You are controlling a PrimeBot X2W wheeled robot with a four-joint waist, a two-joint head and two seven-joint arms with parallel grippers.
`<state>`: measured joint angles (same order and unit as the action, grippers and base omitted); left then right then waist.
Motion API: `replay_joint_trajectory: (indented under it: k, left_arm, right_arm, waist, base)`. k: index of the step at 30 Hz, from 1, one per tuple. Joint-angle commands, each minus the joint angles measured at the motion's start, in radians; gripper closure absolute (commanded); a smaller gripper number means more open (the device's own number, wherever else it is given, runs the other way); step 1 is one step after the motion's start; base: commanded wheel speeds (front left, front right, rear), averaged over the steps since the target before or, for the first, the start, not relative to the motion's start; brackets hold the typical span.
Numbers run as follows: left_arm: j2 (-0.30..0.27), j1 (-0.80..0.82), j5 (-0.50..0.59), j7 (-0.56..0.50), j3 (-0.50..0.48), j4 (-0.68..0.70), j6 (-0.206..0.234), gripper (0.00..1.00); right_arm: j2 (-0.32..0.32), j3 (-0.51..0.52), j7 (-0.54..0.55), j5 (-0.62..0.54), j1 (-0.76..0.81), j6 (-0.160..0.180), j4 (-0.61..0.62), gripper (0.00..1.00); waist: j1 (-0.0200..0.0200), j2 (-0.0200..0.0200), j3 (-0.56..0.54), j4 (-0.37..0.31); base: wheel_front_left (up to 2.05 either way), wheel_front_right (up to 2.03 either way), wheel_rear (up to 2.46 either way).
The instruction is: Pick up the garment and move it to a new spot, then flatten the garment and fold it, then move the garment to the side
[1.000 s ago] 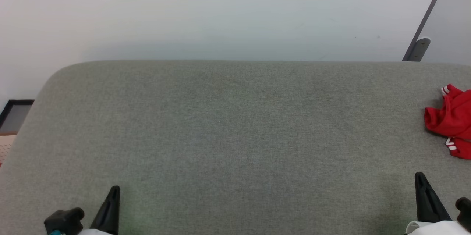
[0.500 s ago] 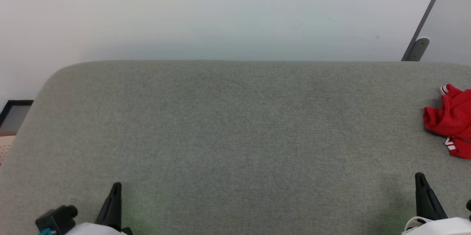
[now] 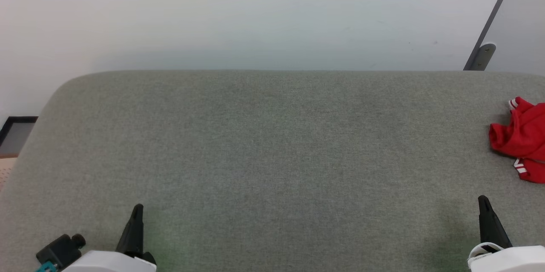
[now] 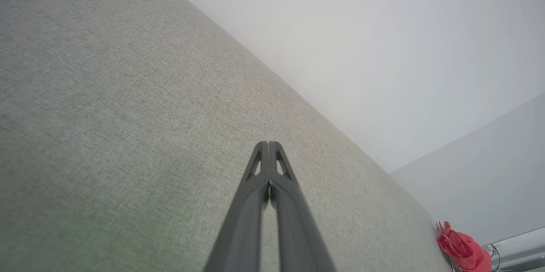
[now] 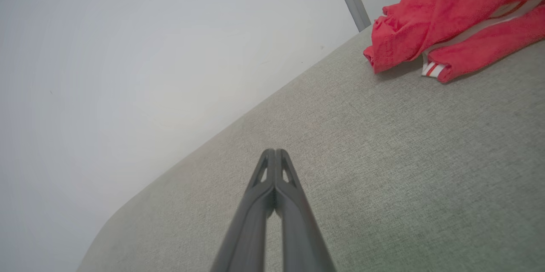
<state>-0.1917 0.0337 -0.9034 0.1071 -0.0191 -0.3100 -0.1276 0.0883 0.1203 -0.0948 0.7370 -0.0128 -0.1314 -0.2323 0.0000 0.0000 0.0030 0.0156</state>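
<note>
The left gripper [image 3: 137, 209] rises from the lower left corner of the head view. Its two dark fingers are pressed together into a single narrow point that aims up the frame, with the white wrist housing [image 3: 111, 261] just below it at the bottom edge. A small black knob [image 3: 59, 253] juts out to the left of that housing. In the left wrist view the same gripper [image 4: 269, 145] is clenched on nothing, its tips meeting above the grey fabric surface [image 4: 127, 114].

The right gripper [image 3: 483, 200] mirrors this pose at the lower right of the head view. Its fingers are likewise closed and upright, above its own white wrist casing [image 3: 506, 259]. In the right wrist view that gripper [image 5: 274, 152] has its tips touching and holds nothing.

The garment [image 3: 520, 136] lies crumpled at the right edge of the head view, cut off by the frame, on the grey fabric surface [image 3: 272, 136]. It sits above the right gripper in the picture and apart from it. Red folds and a bit of white-and-red striped trim show. In the right wrist view the garment [image 5: 447, 16] fills the upper right corner; in the left wrist view it [image 4: 462, 248] is a small red heap at the lower right.

A pale wall [image 3: 255, 16] runs behind the surface, and a grey bracket [image 3: 483, 56] stands at the upper right.
</note>
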Motion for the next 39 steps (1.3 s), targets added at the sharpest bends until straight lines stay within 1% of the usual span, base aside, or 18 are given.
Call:
replay_joint_trajectory:
  k: [1, 17, 39]
  left_arm:
    - [-0.003, 0.023, -0.025, -0.005, -0.010, 0.015, -0.002, 1.00]
    - [0.032, 0.038, -0.193, -0.058, -0.031, 0.029, -0.002, 1.00]
    - [0.073, 0.053, -0.385, -0.120, -0.056, 0.043, -0.003, 1.00]
  right_arm:
    - [0.002, -0.001, 0.005, 0.028, -0.029, 0.000, 0.011, 1.00]
    - [-0.008, -0.002, 0.055, 0.236, -0.047, 0.000, 0.006, 1.00]
    - [-0.019, -0.004, 0.113, 0.474, -0.068, 0.001, 0.000, 1.00]
  waist:
    - [0.0000, 0.0000, 0.000, 0.000]
    - [0.0000, 0.0000, 0.000, -0.003]
    - [0.0000, 0.0000, 0.000, -0.007]
  base:
    - [0.00, 0.00, 0.00]
    - [0.00, 0.00, 0.00]
    - [0.00, 0.00, 0.00]
